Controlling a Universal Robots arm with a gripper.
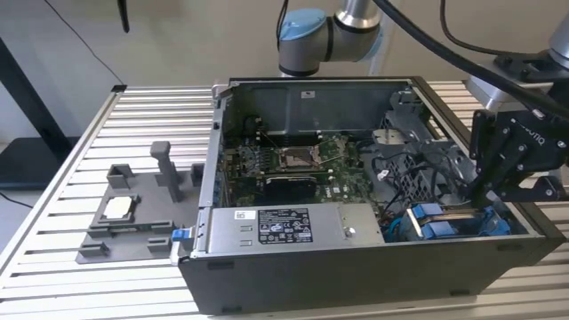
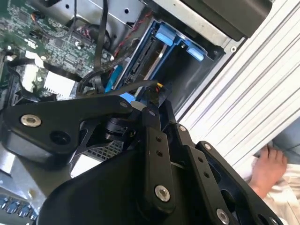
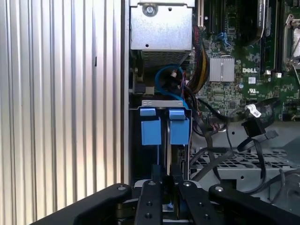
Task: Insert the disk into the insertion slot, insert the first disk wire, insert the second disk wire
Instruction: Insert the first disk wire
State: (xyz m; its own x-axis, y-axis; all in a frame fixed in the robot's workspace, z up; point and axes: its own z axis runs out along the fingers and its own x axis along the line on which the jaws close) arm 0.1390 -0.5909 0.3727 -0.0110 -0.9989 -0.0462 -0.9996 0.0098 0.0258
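Observation:
The disk [image 1: 455,212] stands on edge in its blue carrier [image 3: 165,131] inside the insertion slot [image 1: 503,229], at the case's front corner on the exterior view's right. My black gripper [image 1: 486,199] hangs right over that bay, fingertips down among the cables. In both wrist views the fingers [image 3: 159,183] stand close together, pinched on a black connector of a disk wire [image 2: 154,87] with thin coloured leads, at the disk's exposed edge [image 2: 142,60]. A blue cable [image 3: 165,75] loops just beyond the bay.
The open case [image 1: 356,273] lies on a slatted metal table [image 1: 151,113]. Inside it are the power-supply box [image 1: 284,230], the motherboard [image 1: 294,163] and loose black cables [image 3: 243,140]. A grey fixture [image 1: 133,217] sits at the exterior view's left. A person's hand [image 2: 268,169] rests beside the table.

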